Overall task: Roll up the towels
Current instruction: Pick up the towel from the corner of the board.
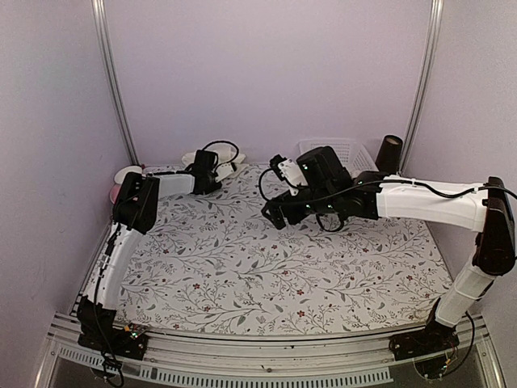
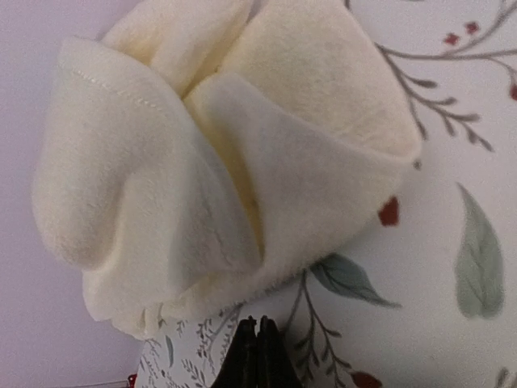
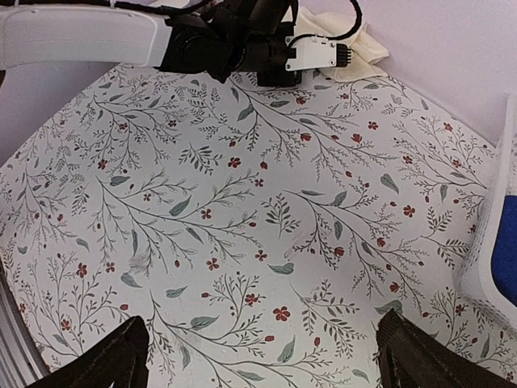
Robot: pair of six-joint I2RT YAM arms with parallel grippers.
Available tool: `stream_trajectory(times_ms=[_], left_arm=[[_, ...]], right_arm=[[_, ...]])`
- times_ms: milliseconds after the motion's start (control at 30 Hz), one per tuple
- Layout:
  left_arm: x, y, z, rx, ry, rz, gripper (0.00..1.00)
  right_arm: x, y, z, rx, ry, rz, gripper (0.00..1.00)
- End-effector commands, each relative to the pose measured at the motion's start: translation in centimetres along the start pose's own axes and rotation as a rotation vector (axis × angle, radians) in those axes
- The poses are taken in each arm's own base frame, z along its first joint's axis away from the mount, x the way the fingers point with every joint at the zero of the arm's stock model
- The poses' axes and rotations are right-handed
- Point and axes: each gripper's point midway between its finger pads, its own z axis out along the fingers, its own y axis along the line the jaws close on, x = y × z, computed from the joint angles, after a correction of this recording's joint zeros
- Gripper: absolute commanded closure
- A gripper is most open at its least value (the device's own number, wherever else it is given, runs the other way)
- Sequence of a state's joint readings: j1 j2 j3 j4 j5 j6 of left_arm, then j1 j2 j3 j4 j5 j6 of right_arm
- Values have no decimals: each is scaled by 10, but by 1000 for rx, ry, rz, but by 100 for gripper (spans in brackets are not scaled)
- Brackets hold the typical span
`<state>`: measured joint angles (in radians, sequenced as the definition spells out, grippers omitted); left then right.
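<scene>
Left arm reaches to the far-left corner of the counter, which is covered in a floral print.

Left fingers: clenched, tips pressed together with no gap. They sit at the near edge of the cream towel. Cannot tell whether a fold is pinched between them.

Cream towel: bunched in loose, upstanding folds in the far-left corner, against the back wall. It lies on the counter, not flat and not rolled.

Right fingers: released, spread wide, nothing between them. They hang above bare floral counter near the middle, well apart from the cream towel.

Blue towel: only a strip shows, at the right edge of the right wrist view, inside the white basket. The basket stands at the far edge of the counter, right of centre, partly hidden by the right arm.

Dark cylinder: upright, just beside the basket on its right
</scene>
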<state>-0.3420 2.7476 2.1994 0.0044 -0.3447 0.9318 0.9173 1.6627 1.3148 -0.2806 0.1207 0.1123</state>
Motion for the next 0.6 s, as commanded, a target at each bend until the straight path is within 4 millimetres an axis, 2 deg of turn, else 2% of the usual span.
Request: stream_trajectory(times_ms=[0, 133, 233, 300, 367, 400, 533, 567], left_arm=[[-31, 24, -55, 132, -138, -100, 100], [-50, 26, -90, 215, -236, -123, 100], [-57, 11, -88, 258, -242, -117, 100], [-59, 2, -78, 262, -209, -119, 70], [-62, -3, -68, 270, -183, -145, 51], [-64, -1, -64, 267, -177, -173, 39], [-71, -2, -54, 263, -167, -268, 20], [-72, -1, -52, 256, -168, -289, 19]], right_arm=[[-10, -3, -5, 25, -46, -13, 1], [-14, 0, -6, 9, -62, -19, 1], [-15, 1, -6, 2, -63, -22, 1], [-15, 1, -8, 3, -63, -20, 1], [-13, -1, -10, 10, -60, -17, 1], [-12, -2, -11, 13, -59, -15, 1], [-7, -4, -13, 22, -53, -6, 1], [-5, -4, -14, 21, -50, -5, 1]])
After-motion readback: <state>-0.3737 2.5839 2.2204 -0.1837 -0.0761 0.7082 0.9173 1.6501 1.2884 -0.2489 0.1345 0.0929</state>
